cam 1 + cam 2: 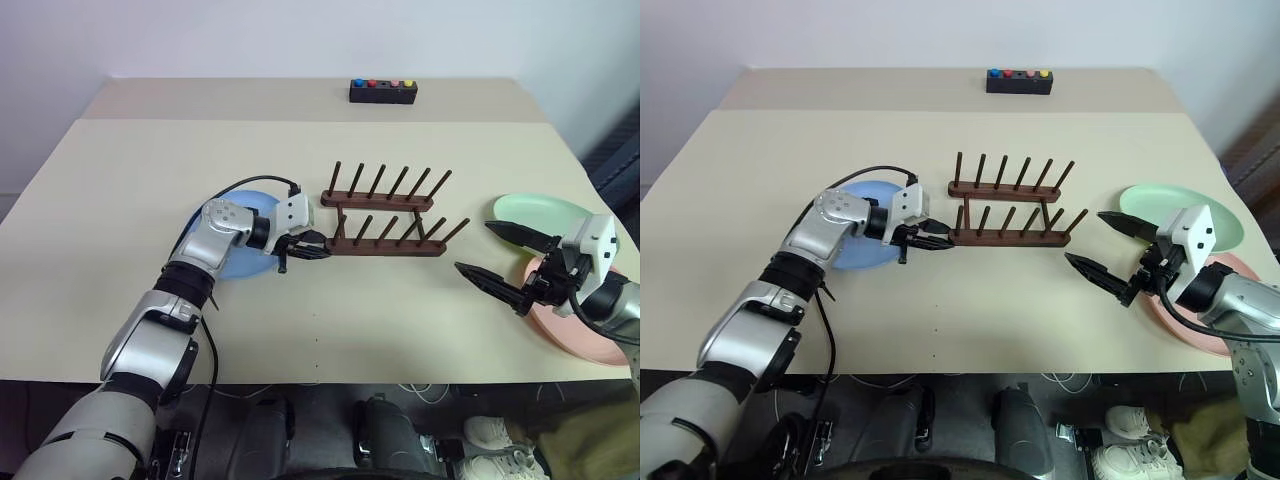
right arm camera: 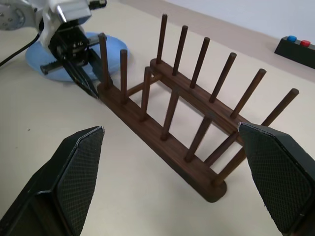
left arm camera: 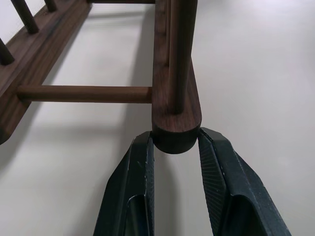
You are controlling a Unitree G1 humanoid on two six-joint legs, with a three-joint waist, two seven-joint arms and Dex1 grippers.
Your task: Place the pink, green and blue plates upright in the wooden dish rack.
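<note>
The wooden dish rack point(image 1: 385, 245) stands mid-table with nothing between its pegs. My left gripper point(image 1: 318, 246) is shut on the rounded left end of its near rail, and the left wrist view shows one finger point(image 3: 135, 182) on each side of that end. The blue plate point(image 1: 245, 265) lies flat under my left forearm, just left of the rack. At the right, the green plate point(image 1: 545, 210) and the pink plate point(image 1: 565, 335) lie flat side by side. Above the pink plate's left rim my right gripper point(image 1: 472, 247) hangs wide open and holds nothing, pointing toward the rack point(image 2: 167, 142).
A small black box with coloured buttons point(image 1: 383, 92) sits at the far edge of the tan table point(image 1: 150, 160). A black cable loops from my left wrist over the blue plate. The table's right edge runs just past the green and pink plates.
</note>
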